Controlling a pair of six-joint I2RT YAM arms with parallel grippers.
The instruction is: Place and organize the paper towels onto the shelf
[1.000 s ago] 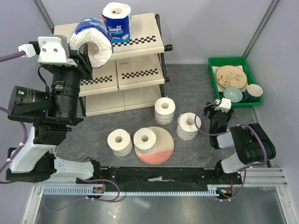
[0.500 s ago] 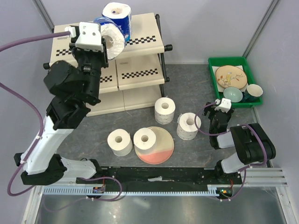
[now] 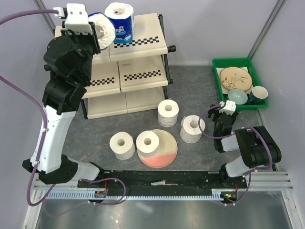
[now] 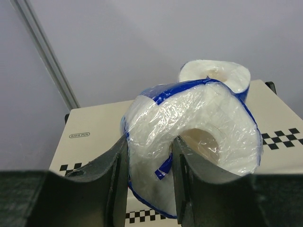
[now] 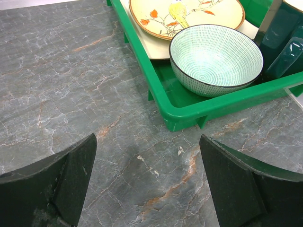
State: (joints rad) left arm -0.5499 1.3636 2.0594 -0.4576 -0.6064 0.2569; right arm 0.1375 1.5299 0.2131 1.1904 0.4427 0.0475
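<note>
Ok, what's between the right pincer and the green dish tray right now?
Nothing: in the right wrist view only bare grey marbled tabletop lies between the open right pincer and the green tray, at its near corner.

The left pincer (image 4: 149, 168) is clamped on a blue-wrapped roll (image 4: 203, 111), denting it, over the shelf (image 4: 94, 137) top. A second roll (image 4: 215, 73) stands just behind.

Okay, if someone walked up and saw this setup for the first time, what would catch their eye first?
The left gripper, high over the shelf, squeezes a blue-wrapped roll right beside a second wrapped roll standing on the top tier. Below, four bare white rolls sit on the table, one at the edge of a pink plate. The right gripper rests open near the green tray of dishes.
</note>
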